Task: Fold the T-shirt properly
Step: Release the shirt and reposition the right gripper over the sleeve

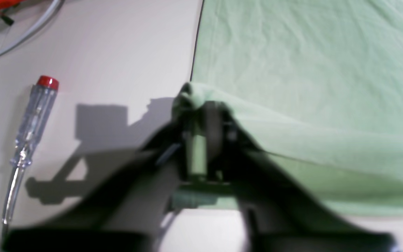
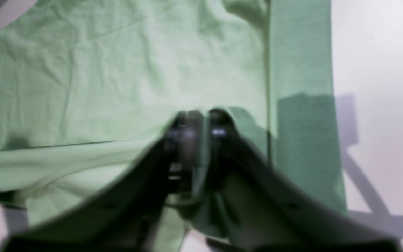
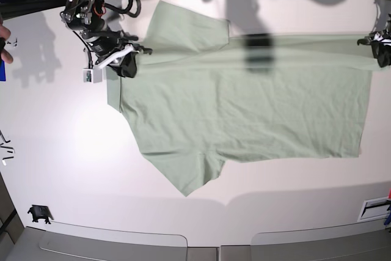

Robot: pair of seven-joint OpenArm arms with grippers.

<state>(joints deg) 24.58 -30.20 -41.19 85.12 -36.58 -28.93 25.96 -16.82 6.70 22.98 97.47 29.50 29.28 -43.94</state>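
Overhead base; close wrist views, shared T-shirt [image 3: 244,108]

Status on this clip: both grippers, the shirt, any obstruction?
Left gripper and right gripper each on a lifted T-shirt edge. Shirt mostly flat. Screwdriver clear of the cloth.

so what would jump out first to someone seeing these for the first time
The pale green T-shirt spread across most of the white table. Next, the two grippers at its far edge: the right gripper at the shoulder end and the left gripper at the hem end, each with cloth between its fingers. A clear-handled, red-capped screwdriver lies beside the left gripper.
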